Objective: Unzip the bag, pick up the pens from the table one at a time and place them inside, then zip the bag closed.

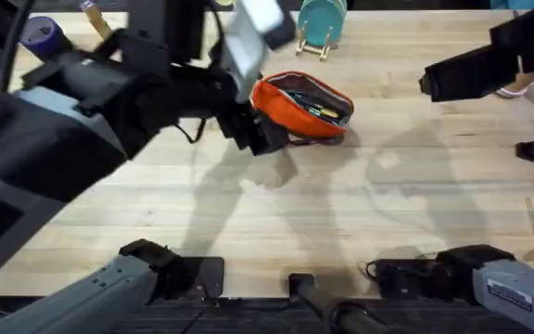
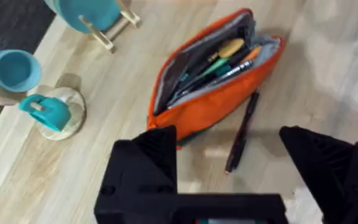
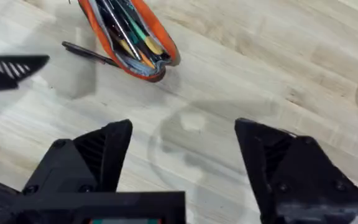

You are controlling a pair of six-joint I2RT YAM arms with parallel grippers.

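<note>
While my left gripper (image 2: 229,158) hangs with its two black fingers spread wide and holding nothing, the bag (image 2: 213,81) lies on the table (image 2: 123,118) just past the fingertips. Landmark: the bag.

- Left gripper: nearest the bag, on its zipper-end side in the overhead view (image 1: 258,137); one finger (image 2: 148,155) close to the bag's near corner, whether touching I cannot tell.
- Black pen (image 2: 241,132): flat on the table, just beside the bag's orange side wall, at a clear slant to it, its upper end touching or nearly touching the fabric. It sits between my spread left fingers and the bag.
- Bag: lying on its side, zipper open, mouth gaping. Dark lining visible. Inside: several slim items, among them a silvery-grey pen (image 2: 213,79), plus green, yellow and orange pieces.
- Right gripper (image 3: 182,168): jaws wide apart, empty, well apart from the bag, over bare planks. From its wrist view the bag (image 3: 129,34) lies beyond the fingers, the black pen (image 3: 89,53) against its side.
- Beyond the bag: a teal item on a pale wooden stand (image 1: 323,26). Off to its side, teal cups (image 2: 11,68) and a small round wooden base (image 2: 64,112).
</note>
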